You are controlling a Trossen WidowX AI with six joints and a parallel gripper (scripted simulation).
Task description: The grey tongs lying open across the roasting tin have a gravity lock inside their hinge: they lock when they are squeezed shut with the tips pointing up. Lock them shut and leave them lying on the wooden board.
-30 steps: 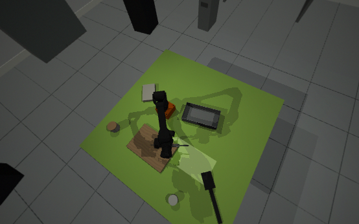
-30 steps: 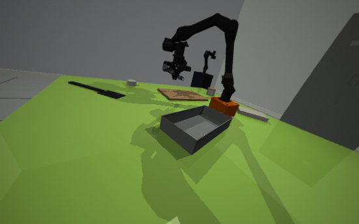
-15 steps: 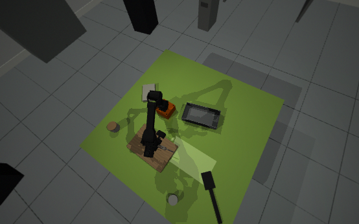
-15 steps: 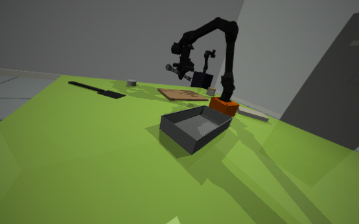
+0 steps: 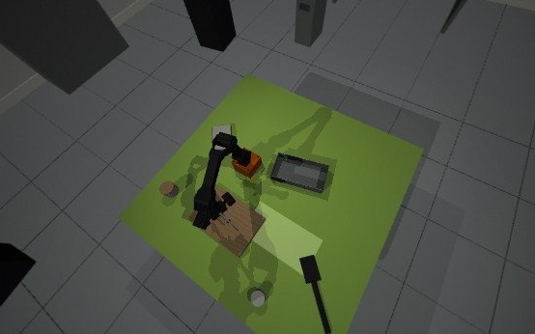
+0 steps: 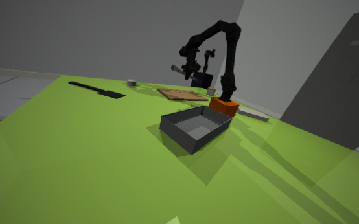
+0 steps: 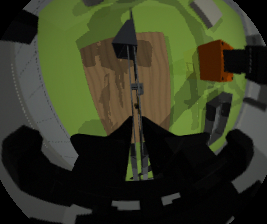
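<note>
My gripper [image 5: 219, 215] [image 6: 187, 77] [image 7: 136, 118] is shut on the grey tongs [image 5: 227, 220] [image 6: 177, 69] [image 7: 136, 89] and holds them in the air above the wooden board [image 5: 248, 227] [image 6: 183, 94] [image 7: 156, 75]. The tongs are tilted, with their rounded, broader end higher in the exterior view. Their two arms lie close together in the wrist view. Whether the hinge is locked cannot be seen. The fingers hide part of the tongs. The roasting tin [image 5: 278, 171] [image 6: 178, 134] stands apart on the green table top, with no tongs across it.
The orange arm base [image 5: 247, 166] [image 6: 223, 107] [image 7: 215, 61] is between tin and pale slab [image 6: 253, 114]. A black spatula [image 5: 310, 269] [image 6: 111, 94] lies beyond the board. A round brown-topped piece [image 5: 167, 188] and a round grey piece [image 5: 258, 297] [image 6: 131, 83] stand near the edges.
</note>
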